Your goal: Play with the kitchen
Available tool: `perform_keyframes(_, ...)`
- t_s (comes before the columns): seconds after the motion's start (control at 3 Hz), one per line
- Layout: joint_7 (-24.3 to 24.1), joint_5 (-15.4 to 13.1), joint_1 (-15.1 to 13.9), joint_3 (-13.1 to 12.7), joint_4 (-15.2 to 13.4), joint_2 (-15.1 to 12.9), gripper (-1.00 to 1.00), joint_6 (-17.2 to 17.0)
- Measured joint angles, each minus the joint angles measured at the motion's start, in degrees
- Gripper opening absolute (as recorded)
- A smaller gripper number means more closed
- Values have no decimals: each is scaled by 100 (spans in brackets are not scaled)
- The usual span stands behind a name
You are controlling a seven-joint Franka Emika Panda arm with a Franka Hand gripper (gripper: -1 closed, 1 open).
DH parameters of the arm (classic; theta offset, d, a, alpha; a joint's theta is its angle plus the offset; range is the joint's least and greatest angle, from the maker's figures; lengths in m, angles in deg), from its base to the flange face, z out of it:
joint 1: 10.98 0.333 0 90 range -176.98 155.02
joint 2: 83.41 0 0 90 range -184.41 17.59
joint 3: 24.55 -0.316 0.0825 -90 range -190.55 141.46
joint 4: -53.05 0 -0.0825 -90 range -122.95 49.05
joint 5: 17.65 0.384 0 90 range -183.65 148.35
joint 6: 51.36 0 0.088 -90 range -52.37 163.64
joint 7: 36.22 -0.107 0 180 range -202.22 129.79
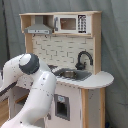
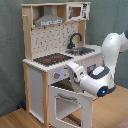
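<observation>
The wooden toy kitchen [image 2: 35, 45] shows in both exterior views, with a grey hood [image 2: 50, 21], a microwave [image 1: 70, 23], a black faucet [image 1: 83, 58] and a sink [image 1: 72, 75]. In the second exterior view, two red burners [image 2: 50, 59] lie left of the sink. My gripper [image 2: 72, 70] is at the kitchen's front panel, just right of the knobs [image 2: 57, 75] and above the oven door [image 2: 70, 104]. That white door is closed. In the first exterior view my own arm [image 1: 37, 90] hides the gripper.
A round-ended counter [image 1: 100, 78] sticks out at the first exterior view's right. A grey curtain [image 2: 10, 60] hangs behind the kitchen, which stands on a wooden floor [image 2: 20, 120]. My arm's bulky links [image 2: 112, 55] stand close to the counter's sink end.
</observation>
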Motion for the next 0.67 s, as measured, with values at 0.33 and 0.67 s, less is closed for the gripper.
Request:
perform_keyframes(0.33,71,116,42,-555,0,-8,100,-258)
perform_keyframes(0.67,107,585,179,-718,-233,-100,100,-387)
